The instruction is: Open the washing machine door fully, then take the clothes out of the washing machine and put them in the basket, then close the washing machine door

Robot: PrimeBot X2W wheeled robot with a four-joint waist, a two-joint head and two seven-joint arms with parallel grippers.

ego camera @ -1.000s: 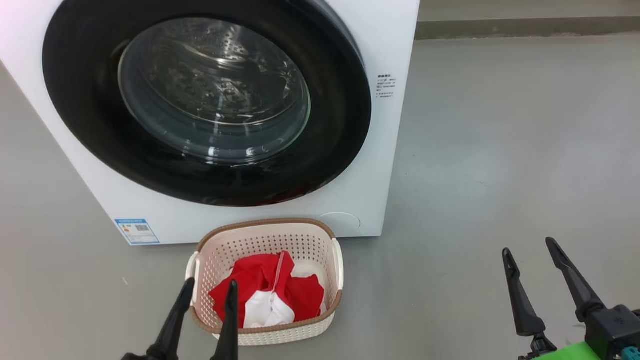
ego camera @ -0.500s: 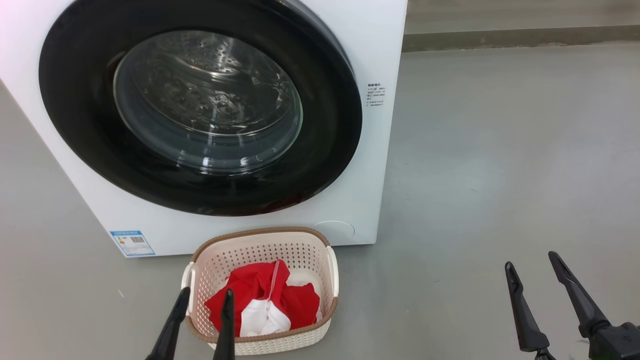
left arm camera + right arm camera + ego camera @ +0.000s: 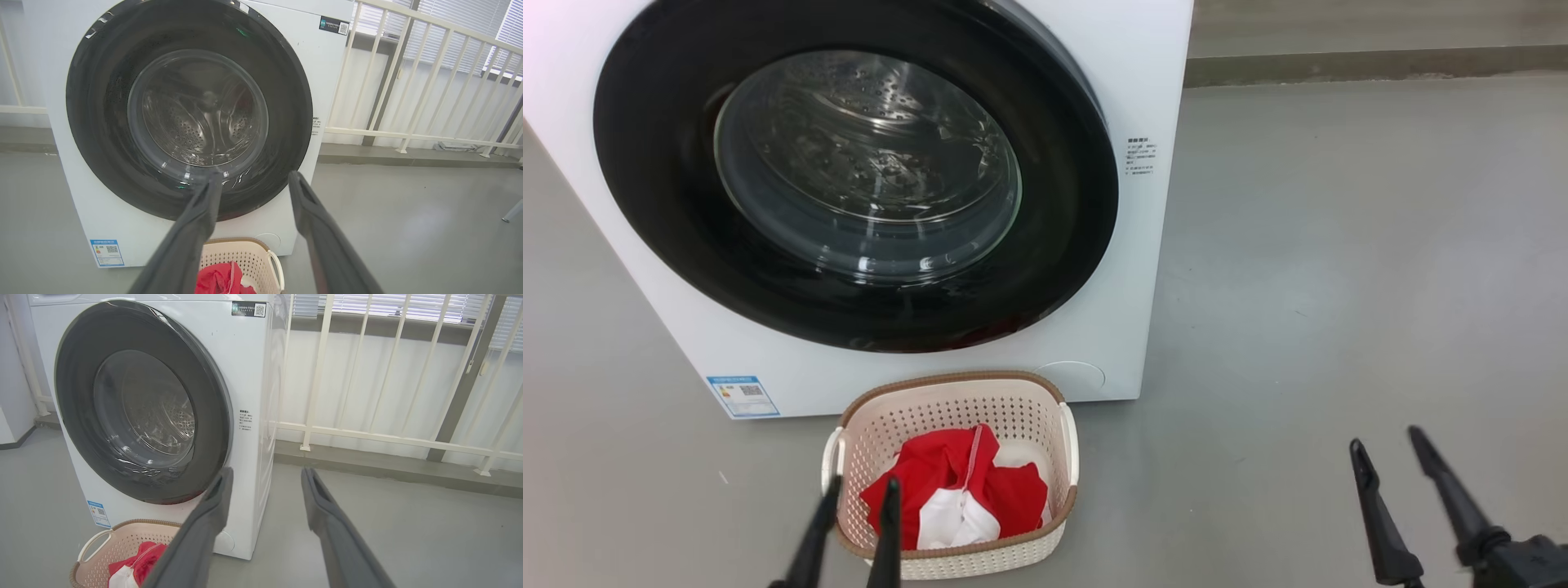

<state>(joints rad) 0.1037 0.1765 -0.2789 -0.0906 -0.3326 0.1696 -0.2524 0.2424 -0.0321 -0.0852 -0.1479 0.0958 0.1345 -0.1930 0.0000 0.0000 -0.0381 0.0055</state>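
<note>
The washing machine stands white and boxy ahead, and the washing machine door lies shut flat against its front, with bare steel drum behind the glass. The basket sits on the floor right below the door, holding the red and white clothes. My left gripper hovers open over the basket's near left corner, nothing between its fingers. My right gripper is open over bare floor to the right. The left wrist view faces the door over the basket; the right wrist view has the basket at lower left.
Grey floor spreads right of the machine. A raised kerb runs along the back, with a white railing above it. A slanted metal leg shows at the far right of the left wrist view.
The head camera has tilted, so machine and basket sit lower in the picture. Both grippers have sunk toward the bottom edge, and the fingers of each stand slightly closer together.
</note>
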